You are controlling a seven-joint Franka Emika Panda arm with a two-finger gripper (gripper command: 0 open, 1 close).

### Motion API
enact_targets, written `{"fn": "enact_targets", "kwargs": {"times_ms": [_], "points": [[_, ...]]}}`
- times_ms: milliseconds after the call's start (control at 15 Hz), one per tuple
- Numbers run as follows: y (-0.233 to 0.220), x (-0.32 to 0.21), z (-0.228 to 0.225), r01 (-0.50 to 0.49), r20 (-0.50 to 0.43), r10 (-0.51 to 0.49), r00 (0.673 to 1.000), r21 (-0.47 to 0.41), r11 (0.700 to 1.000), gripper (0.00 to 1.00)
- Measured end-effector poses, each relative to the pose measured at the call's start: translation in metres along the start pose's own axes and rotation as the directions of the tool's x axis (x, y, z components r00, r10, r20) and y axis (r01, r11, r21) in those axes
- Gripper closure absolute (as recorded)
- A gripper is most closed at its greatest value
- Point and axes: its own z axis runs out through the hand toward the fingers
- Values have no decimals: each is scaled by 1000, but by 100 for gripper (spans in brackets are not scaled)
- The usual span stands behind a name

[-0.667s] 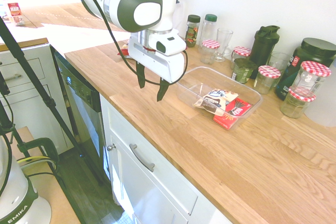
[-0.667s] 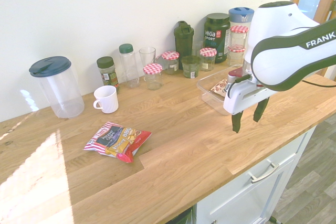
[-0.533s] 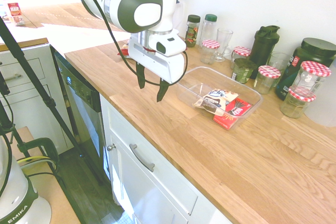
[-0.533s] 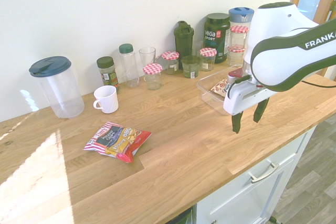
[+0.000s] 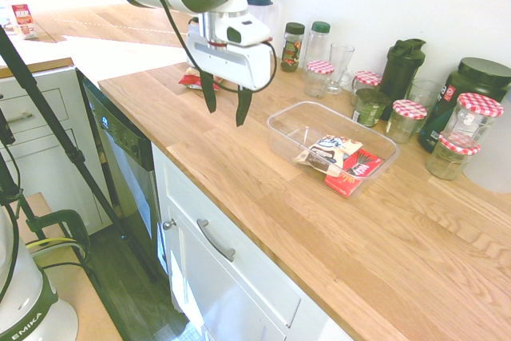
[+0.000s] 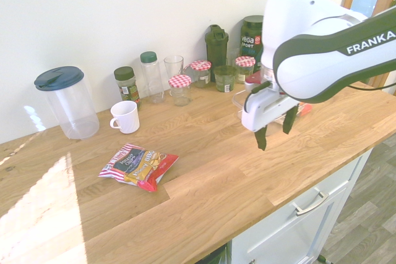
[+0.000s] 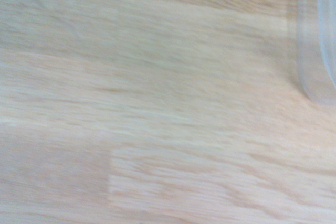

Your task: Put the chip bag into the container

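Note:
The chip bag (image 6: pixel 139 165), red-edged with a light printed middle, lies flat on the wooden counter. In the first exterior view only a red sliver of the chip bag (image 5: pixel 192 80) shows behind the arm. My gripper (image 5: pixel 225 114) hangs open and empty above the bare wood, between the bag and the container (image 5: pixel 279 117). The container is a clear shallow tub holding a white-and-brown packet (image 5: pixel 334 152) and a flat red packet (image 5: pixel 351 175). In the second exterior view my gripper (image 6: pixel 274 137) hides most of the tub. The wrist view shows wood grain and a corner of the container (image 7: pixel 315 51).
Jars with red-checked lids (image 5: pixel 409 109), bottles and a glass (image 5: pixel 339 61) line the wall behind the tub. A white mug (image 6: pixel 125 117) and a clear pitcher with a blue lid (image 6: pixel 67 102) stand beyond the chip bag. The counter's front edge (image 5: pixel 200 173) runs close by.
The arm has swung away from the container's near corner, along the counter toward the chip bag's side, and the fingers stay open.

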Motion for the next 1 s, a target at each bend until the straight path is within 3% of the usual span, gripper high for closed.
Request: {"fn": "enact_targets", "kwargs": {"times_ms": [533,1000], "points": [[-149,-81,-44,242,-113,-249,962,-76,967,0],[-254,-154,11,342,-136,-368,920,-179,922,0]]}}
